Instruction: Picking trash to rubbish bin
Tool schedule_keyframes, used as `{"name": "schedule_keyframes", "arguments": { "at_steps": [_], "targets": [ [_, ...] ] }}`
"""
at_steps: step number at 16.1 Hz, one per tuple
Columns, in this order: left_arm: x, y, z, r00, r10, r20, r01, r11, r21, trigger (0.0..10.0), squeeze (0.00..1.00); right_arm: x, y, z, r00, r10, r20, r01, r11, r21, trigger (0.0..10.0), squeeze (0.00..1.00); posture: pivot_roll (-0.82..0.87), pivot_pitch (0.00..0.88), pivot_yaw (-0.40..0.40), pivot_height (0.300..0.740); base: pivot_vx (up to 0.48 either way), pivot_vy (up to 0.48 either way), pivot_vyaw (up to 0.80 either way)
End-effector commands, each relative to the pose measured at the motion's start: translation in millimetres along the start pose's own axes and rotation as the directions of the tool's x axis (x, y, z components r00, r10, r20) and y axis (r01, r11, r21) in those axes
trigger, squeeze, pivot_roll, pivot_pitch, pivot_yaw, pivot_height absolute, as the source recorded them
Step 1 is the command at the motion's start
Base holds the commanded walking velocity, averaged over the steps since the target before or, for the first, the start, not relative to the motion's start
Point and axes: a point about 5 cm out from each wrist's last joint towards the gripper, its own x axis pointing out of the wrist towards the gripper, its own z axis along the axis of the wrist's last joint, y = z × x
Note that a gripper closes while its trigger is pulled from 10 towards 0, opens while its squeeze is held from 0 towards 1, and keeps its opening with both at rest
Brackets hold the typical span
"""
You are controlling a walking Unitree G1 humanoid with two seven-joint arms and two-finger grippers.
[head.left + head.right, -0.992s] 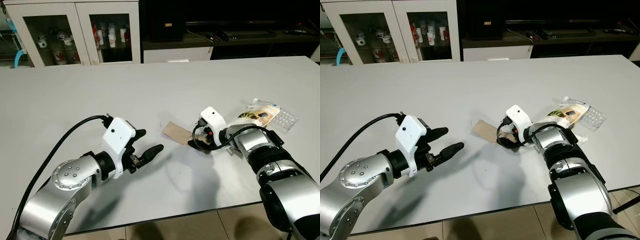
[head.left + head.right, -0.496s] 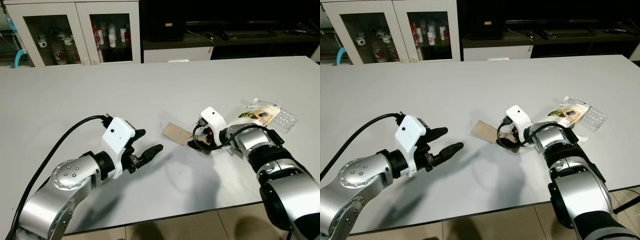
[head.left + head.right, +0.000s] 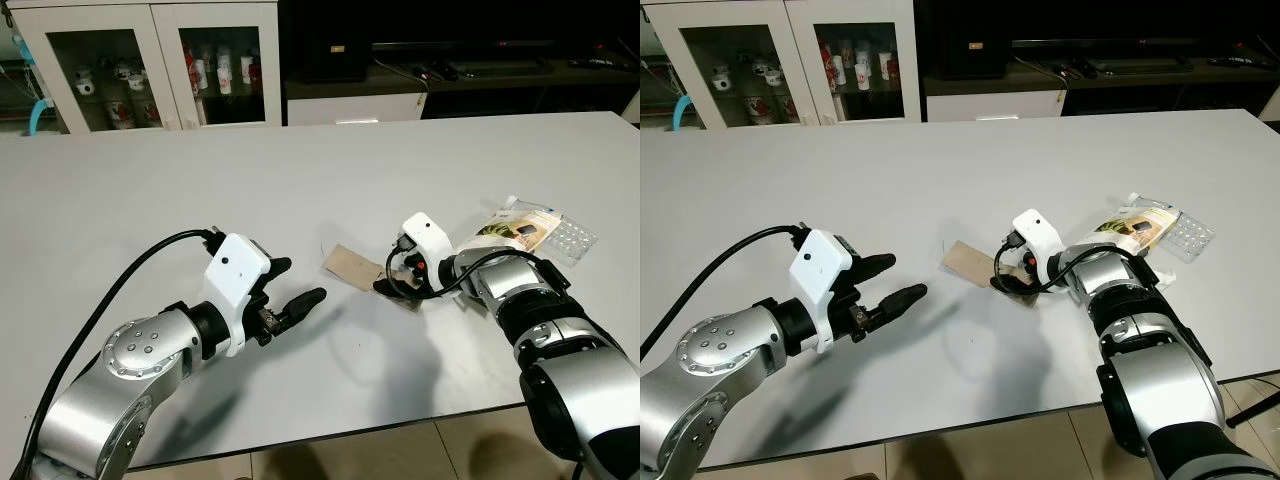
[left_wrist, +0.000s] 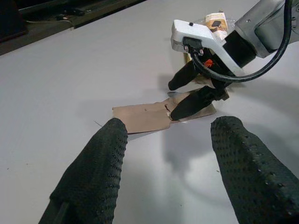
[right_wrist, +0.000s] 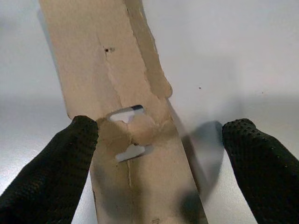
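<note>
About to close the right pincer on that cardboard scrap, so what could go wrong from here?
1. The brown cardboard lies flat on the white table; the open right pincer straddles its near end, so the fingers may scrape the table and push it away instead of lifting it.
2. The cardboard is torn and creased, so it could rip or fold.
3. The open left pincer hovers close by, so the arms may collide.

Both arms reach inward, left gripper and right gripper spread.
</note>
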Motion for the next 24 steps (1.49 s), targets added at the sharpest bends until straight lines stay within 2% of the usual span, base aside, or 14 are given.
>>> {"name": "schedule_keyframes", "arguments": {
  "at_steps": [1,4,5,6,7,12,15,16,17,18,24],
  "targets": [
    [-0.3,1.5,2,1.000,-0.006,0.003,0.006,1.000,0.003,10.0,0.00,-5.0,-2.6,12,0.999,0.012,0.053,-0.011,1.000,-0.011,10.0,1.00,0.06,0.000,-0.017,0.740,0.000,0.000,0.00],
    [-0.6,1.9,2,1.000,-0.005,0.003,0.005,1.000,0.004,10.0,0.00,-5.3,-1.1,12,0.999,0.029,0.013,-0.028,0.996,-0.085,10.0,1.00,0.05,0.000,-0.018,0.740,0.000,0.000,0.00],
    [-0.2,1.6,3,1.000,-0.007,0.005,0.007,1.000,0.005,10.0,0.00,-3.7,-0.3,5,0.999,0.024,-0.031,-0.027,0.992,-0.120,10.0,0.83,0.05,0.000,-0.019,0.740,0.000,0.000,0.00],
    [-0.2,1.6,3,1.000,-0.007,0.006,0.007,1.000,0.005,10.0,0.00,-2.8,0.4,2,0.999,0.026,-0.046,-0.032,0.991,-0.128,10.0,0.48,0.06,0.000,-0.019,0.740,0.000,0.000,0.00],
    [-0.6,2.0,3,1.000,-0.005,0.006,0.005,1.000,0.005,10.0,0.00,-1.5,2.3,-1,0.997,0.041,-0.061,-0.049,0.991,-0.123,10.0,0.00,0.06,0.000,-0.020,0.740,0.000,0.000,0.00],
    [-0.2,1.9,3,1.000,-0.006,0.005,0.006,1.000,0.008,10.0,0.00,0.8,1.5,-19,0.990,0.010,-0.141,-0.030,0.990,-0.141,10.0,0.00,0.06,0.000,-0.018,0.740,0.000,0.000,0.00],
    [0.0,2.1,3,1.000,-0.008,0.005,0.008,1.000,0.011,10.0,0.00,1.3,5.1,-27,0.983,0.065,-0.173,-0.083,0.991,-0.100,10.0,0.00,0.06,0.000,-0.016,0.740,0.000,0.000,0.00],
    [0.1,2.1,3,1.000,-0.009,0.005,0.009,1.000,0.013,10.0,0.00,1.5,6.3,-29,0.980,0.083,-0.179,-0.098,0.992,-0.079,6.4,0.00,0.06,0.000,-0.018,0.740,0.000,0.000,0.00],
    [0.2,1.9,3,1.000,-0.010,0.004,0.010,1.000,0.014,10.0,0.00,1.6,7.3,-31,0.978,0.097,-0.185,-0.109,0.992,-0.059,1.0,0.00,0.06,0.000,-0.016,0.740,0.000,0.000,0.00],
    [0.1,1.9,3,1.000,-0.011,0.003,0.011,1.000,0.015,10.0,0.00,1.7,8.1,-32,0.976,0.111,-0.189,-0.122,0.991,-0.047,0.0,0.00,0.06,0.000,-0.016,0.740,0.000,0.000,0.00],
    [-0.1,0.8,2,1.000,-0.014,-0.001,0.014,1.000,0.020,10.0,0.00,3.0,15.2,-38,0.958,0.189,-0.215,-0.193,0.981,0.004,0.0,0.00,0.06,0.000,-0.015,0.740,0.000,0.000,0.00]
  ]
}}
